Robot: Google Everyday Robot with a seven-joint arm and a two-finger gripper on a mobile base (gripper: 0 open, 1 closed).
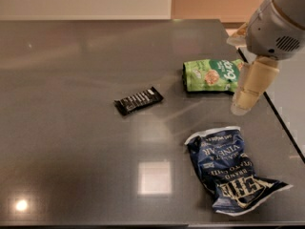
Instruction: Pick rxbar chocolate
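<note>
The rxbar chocolate (138,100) is a slim black bar with white lettering. It lies flat on the dark grey table (71,142), near the middle and slightly tilted. My gripper (240,108) hangs from the grey arm (274,27) at the right side of the table. It is just right of the green pouch, above the table top and well to the right of the bar. Nothing shows in it.
A green snack pouch (212,74) lies at the right back, partly behind my gripper. A crumpled dark-blue chip bag (228,171) lies at the right front. The table's right edge (281,123) runs close beside my gripper. A pale wall stands behind the table.
</note>
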